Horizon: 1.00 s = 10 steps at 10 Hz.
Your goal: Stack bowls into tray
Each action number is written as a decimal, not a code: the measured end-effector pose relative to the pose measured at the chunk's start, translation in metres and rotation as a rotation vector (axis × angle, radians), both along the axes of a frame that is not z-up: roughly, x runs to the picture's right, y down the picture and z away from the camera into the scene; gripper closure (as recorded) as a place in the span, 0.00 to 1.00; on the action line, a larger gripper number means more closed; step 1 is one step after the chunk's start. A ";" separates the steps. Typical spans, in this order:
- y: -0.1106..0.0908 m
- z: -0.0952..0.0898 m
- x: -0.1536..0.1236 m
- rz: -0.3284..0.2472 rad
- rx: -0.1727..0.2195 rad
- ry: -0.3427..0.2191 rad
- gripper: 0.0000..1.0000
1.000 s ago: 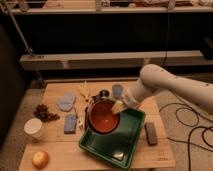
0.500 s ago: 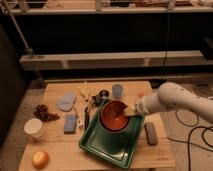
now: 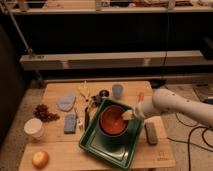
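A red-orange bowl (image 3: pixel 112 122) is held over the green tray (image 3: pixel 100 150) in the middle of the wooden table. It may be more than one bowl nested together, but I cannot tell. My gripper (image 3: pixel 129 115) is at the bowl's right rim, at the end of the white arm (image 3: pixel 172 104) that reaches in from the right. The gripper covers part of the rim.
On the table's left are a white cup (image 3: pixel 34 128), an orange fruit (image 3: pixel 40 159), a blue sponge (image 3: pixel 70 123), a grey-blue lid (image 3: pixel 66 102) and a dark cluster (image 3: pixel 44 113). A grey cup (image 3: pixel 117 90) stands behind the tray. A dark bar (image 3: pixel 150 133) lies to its right.
The arm has moved lower, still reaching in from the right side. The bowl has shifted a little right and down over the tray, with the gripper staying at its rim.
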<state>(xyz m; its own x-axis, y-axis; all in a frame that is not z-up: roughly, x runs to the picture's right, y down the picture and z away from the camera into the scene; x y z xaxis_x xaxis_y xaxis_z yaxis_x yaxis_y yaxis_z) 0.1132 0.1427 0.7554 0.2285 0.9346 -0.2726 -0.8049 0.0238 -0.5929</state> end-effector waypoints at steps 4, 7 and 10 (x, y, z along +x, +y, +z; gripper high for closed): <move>0.015 0.015 0.006 0.003 -0.079 -0.021 0.46; 0.027 0.029 -0.009 -0.081 -0.175 -0.037 0.39; 0.033 0.033 -0.008 -0.100 -0.208 -0.056 0.39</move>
